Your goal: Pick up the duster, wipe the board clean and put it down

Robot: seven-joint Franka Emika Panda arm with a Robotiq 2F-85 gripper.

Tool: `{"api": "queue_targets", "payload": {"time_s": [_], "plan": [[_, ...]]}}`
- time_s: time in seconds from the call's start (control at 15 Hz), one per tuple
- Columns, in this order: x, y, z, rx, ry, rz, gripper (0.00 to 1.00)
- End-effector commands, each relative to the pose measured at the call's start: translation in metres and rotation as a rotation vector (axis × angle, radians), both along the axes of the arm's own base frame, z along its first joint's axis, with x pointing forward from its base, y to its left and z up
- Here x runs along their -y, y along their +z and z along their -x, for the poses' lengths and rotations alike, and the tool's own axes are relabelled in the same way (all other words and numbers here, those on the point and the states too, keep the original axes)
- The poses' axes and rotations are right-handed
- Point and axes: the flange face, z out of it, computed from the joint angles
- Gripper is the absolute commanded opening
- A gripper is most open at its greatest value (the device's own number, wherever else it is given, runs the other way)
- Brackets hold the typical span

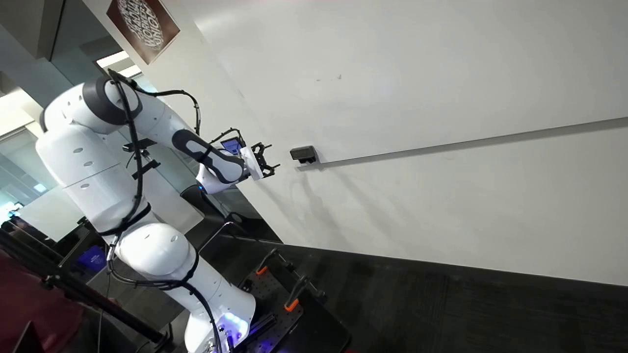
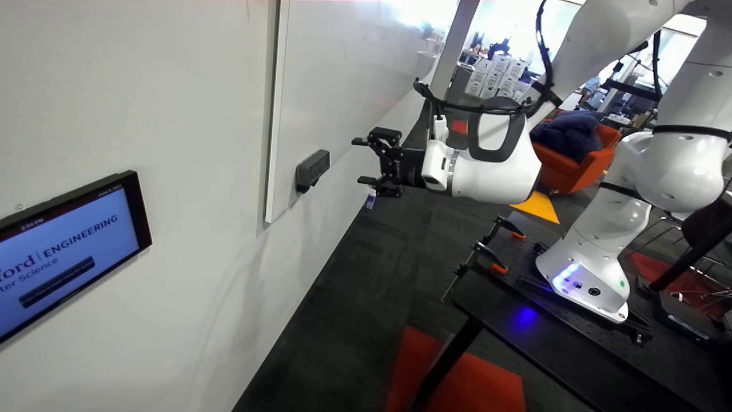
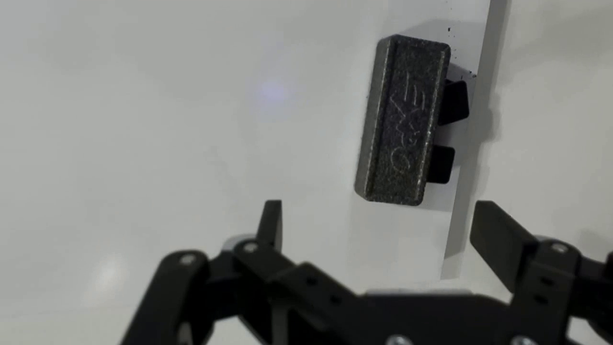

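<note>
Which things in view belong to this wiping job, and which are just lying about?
For the job:
Whiteboard, with a couple of faint marks
Duster, at the whiteboard's lower edge, near a corner
Gripper, open and apart from the duster

Not for the job:
Wall display
Wall picture
Orange armchair
Stacked white boxes

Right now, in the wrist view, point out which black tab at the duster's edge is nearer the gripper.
The lower tab, closer to the open gripper; the upper tab sits farther away along the duster.
</note>
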Motion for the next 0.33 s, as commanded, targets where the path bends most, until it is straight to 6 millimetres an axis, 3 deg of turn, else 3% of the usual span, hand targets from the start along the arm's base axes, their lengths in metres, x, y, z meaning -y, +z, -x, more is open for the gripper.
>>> {"api": "queue_targets", "payload": {"time_s": [0.0, 0.27], "plan": [[0.023, 0.034, 0.037, 0.011, 0.02, -0.001, 1.0], [0.03, 0.058, 0.055, -0.009, 0.062, 0.004, 1.0]]}}
